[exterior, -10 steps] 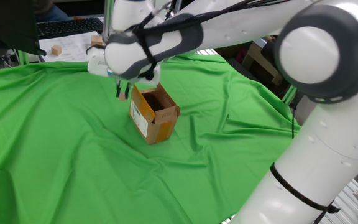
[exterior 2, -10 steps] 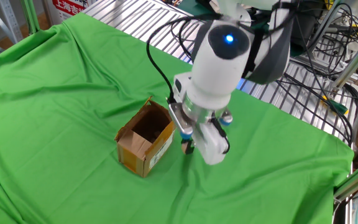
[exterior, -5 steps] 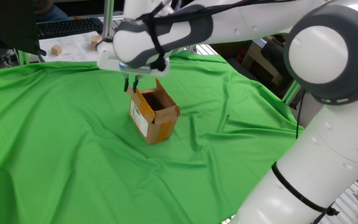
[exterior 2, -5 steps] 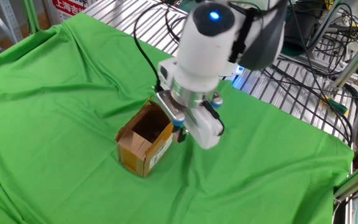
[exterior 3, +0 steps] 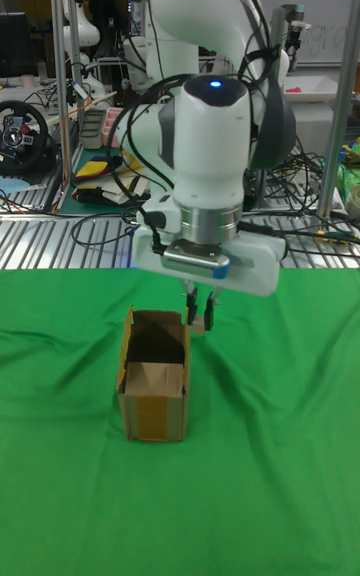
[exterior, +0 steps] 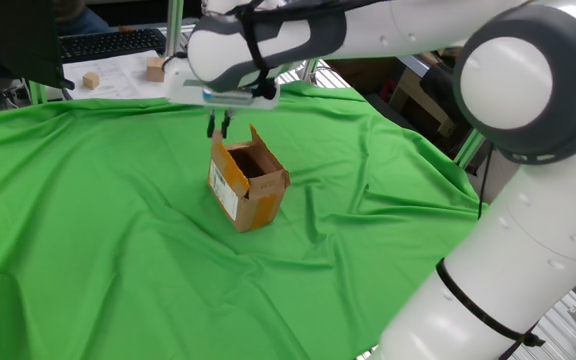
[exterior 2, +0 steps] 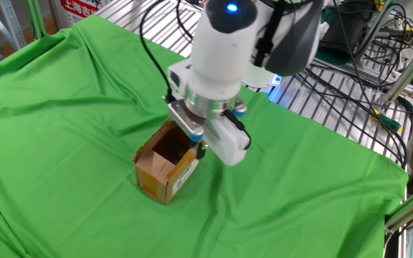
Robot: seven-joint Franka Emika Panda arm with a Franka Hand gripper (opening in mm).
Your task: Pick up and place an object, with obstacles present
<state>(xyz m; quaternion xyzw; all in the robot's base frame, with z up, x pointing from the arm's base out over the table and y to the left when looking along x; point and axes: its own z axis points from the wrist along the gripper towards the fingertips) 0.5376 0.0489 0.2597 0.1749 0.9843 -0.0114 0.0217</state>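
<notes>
The tiny tan cube (exterior 3: 199, 324) sits pinched between the dark fingers of my gripper (exterior 3: 200, 316), just right of the box's top rim in the tall view. The open cardboard box (exterior: 251, 190) stands upright on the green cloth. In one fixed view my gripper (exterior: 219, 127) hangs just above the box's far left corner, and the cube barely shows there. From the other side, the gripper (exterior 2: 201, 149) is at the right rim of the box (exterior 2: 163, 178), mostly hidden by the white wrist.
Two bigger wooden blocks (exterior: 91, 80) (exterior: 155, 68) lie on white paper beyond the cloth, near a keyboard (exterior: 108, 42). A metal grid shelf with cables (exterior 2: 350, 86) borders the cloth. The wrinkled green cloth (exterior: 88, 230) covers the table.
The gripper has risen from low beside the box and shifted toward its rim, carrying the cube. The box has not moved.
</notes>
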